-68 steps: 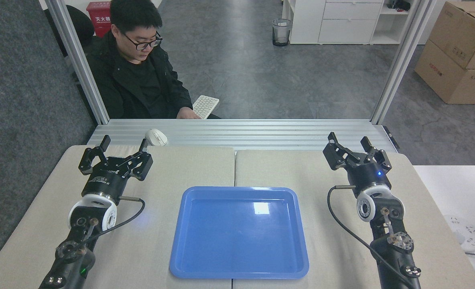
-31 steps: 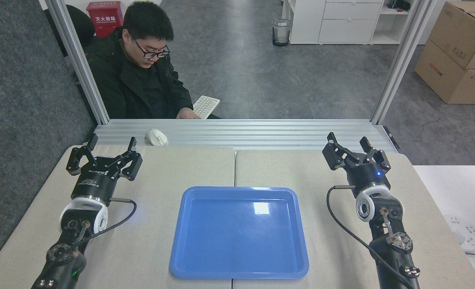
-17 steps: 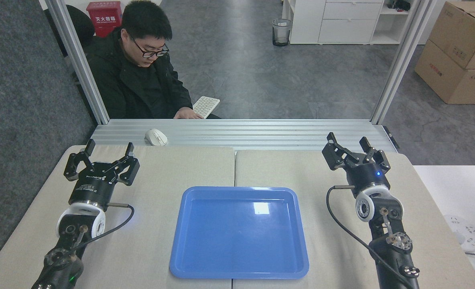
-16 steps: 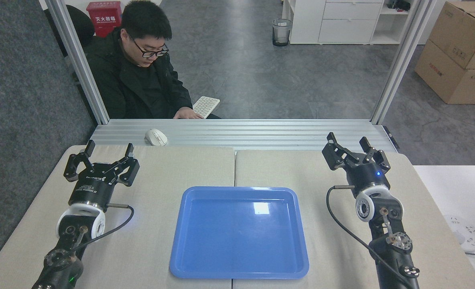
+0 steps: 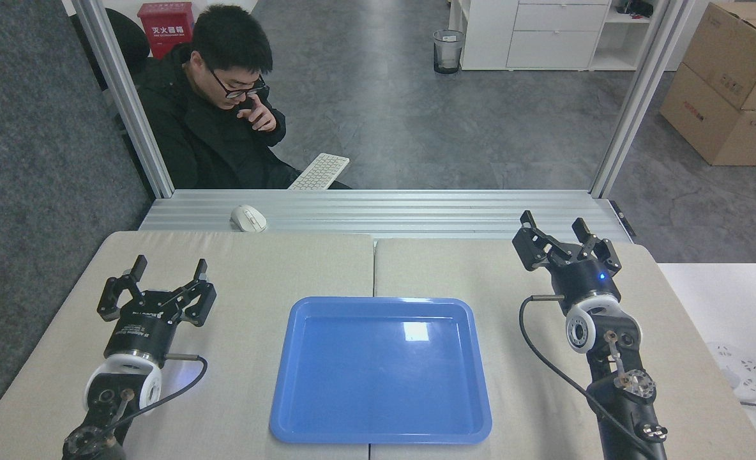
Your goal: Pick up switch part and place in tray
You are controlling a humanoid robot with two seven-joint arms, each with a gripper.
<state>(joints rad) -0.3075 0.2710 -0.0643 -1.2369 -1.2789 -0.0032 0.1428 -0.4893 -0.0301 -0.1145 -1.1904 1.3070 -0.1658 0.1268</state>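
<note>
The glossy blue tray (image 5: 301, 421) lies in the middle of the table with nothing in it. The switch part is not in view anywhere. My left gripper (image 5: 168, 264) hovers over the table to the left of the tray, open and holding nothing. To the right of the tray, my right gripper (image 5: 555, 224) sits near the far edge of the table, also open and holding nothing.
A white computer mouse (image 5: 248, 218) rests on the grooved metal rail (image 5: 416, 211) behind the table. A person (image 5: 215, 115) sits beyond the rail with a hand at the face, a white keyboard (image 5: 319, 171) beside them. A white power strip (image 5: 739, 377) lies at the right.
My left gripper has drawn back toward me, away from the mouse and the rail. The person lifted a hand from the keyboard to the face. My right arm stayed still.
</note>
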